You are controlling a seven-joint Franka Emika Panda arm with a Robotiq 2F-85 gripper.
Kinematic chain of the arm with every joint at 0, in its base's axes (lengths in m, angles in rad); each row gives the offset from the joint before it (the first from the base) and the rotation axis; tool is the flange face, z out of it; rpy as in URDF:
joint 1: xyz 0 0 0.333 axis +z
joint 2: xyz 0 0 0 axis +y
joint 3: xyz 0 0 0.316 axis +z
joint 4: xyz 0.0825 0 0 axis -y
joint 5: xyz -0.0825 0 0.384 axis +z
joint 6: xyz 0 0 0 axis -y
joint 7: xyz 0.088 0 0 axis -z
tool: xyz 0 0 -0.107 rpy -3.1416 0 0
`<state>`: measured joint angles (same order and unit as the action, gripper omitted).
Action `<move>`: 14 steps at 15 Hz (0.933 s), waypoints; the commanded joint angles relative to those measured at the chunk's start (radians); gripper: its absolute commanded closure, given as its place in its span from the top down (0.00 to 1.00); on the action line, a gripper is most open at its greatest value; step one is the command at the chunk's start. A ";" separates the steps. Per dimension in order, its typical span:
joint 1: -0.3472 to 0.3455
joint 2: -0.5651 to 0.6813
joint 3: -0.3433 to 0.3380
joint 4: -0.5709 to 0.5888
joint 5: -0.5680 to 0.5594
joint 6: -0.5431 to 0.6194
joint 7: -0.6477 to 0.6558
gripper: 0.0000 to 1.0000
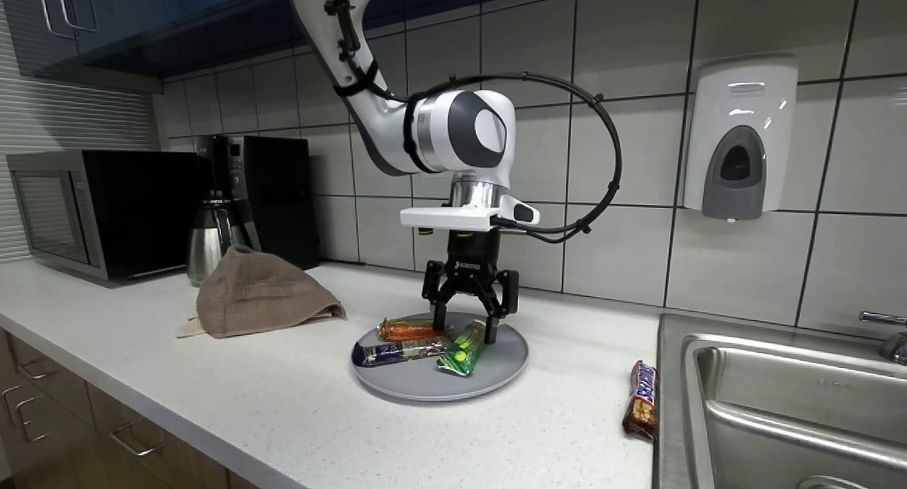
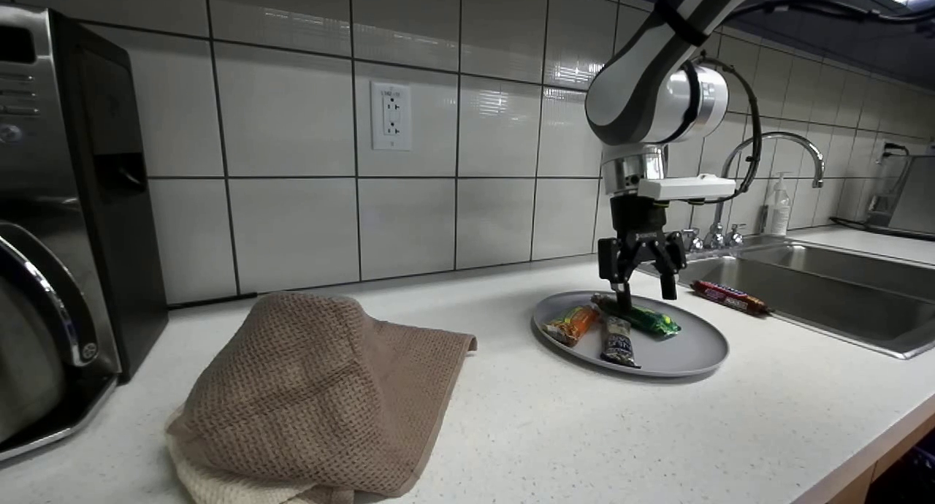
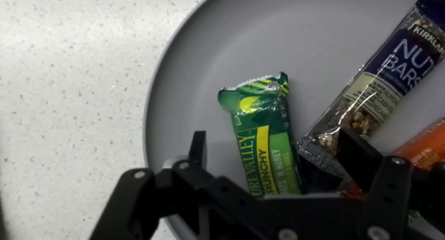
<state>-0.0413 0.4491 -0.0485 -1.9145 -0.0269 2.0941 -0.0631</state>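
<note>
My gripper (image 1: 465, 333) stands open over a round grey plate (image 1: 506, 372), fingers pointing down. Between its spread fingers lies a green Nature Valley bar (image 3: 267, 146), with a visible gap to the left finger (image 3: 198, 148) in the wrist view. The right finger (image 3: 359, 153) there overlaps the near end of a Kirkland nut bar (image 3: 377, 80); whether it touches is unclear. An orange-wrapped bar (image 2: 572, 325) rests on the plate too, close to the nut bar (image 2: 618, 341). The green bar's lower end is hidden behind the gripper in the wrist view.
A Snickers bar (image 1: 642, 400) lies on the counter by the sink (image 1: 779, 404). A brown cloth (image 1: 262, 294) is heaped on the other side of the plate, before a steel jug (image 1: 209, 237) and a microwave (image 1: 106, 209). The tiled wall (image 1: 631, 255) rises close behind the arm.
</note>
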 commanded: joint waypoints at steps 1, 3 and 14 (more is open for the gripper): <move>-0.014 -0.036 0.001 -0.019 0.017 0.002 0.016 1.00; -0.017 -0.045 -0.005 -0.023 0.015 0.003 0.023 1.00; -0.053 -0.073 -0.054 -0.027 -0.003 0.008 0.024 1.00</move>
<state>-0.0757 0.4126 -0.0981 -1.9148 -0.0250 2.0944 -0.0492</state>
